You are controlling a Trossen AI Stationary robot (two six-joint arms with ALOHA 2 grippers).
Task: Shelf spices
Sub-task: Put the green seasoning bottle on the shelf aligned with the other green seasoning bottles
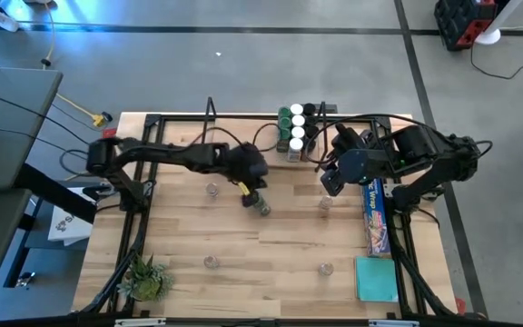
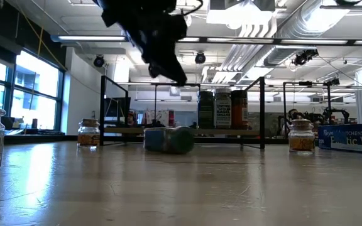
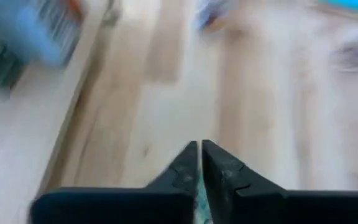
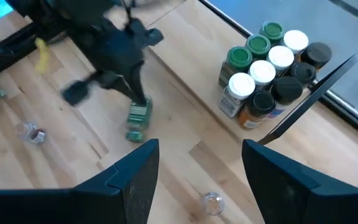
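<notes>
High view: we saw the left gripper (image 1: 255,186) at mid-worktop, over a green-lidded jar (image 1: 262,207) that lay on its side just in front of it. The jar's long axis ran toward the shelf (image 1: 243,127) at a slight slant. The right gripper (image 1: 328,186) hung near the shelf's right end, high above a clear-lidded jar (image 1: 324,205). We judged the left arm the nearer to the fallen jar. About a dozen spices (image 1: 298,127) stood bunched on the right part of the shelf board; the rest of the board showed bare. Loose jars were scattered over the worktop (image 1: 271,245): one left of centre, two nearer the front.

Low view: the fallen jar (image 2: 170,139) rested on the worktop, clear of the dark fingers (image 2: 171,70) above it. Three jars showed on the shelf behind.

Left wrist view: the fingers (image 3: 191,168) were pressed nearly together, only a slit between them. We could not tell whether anything was pinched there.

Right wrist view: the right fingers (image 4: 138,177) were spread wide, holding nothing. The fallen jar (image 4: 138,118) lay beyond them, under the left arm, well apart from the shelved cluster (image 4: 266,68).
</notes>
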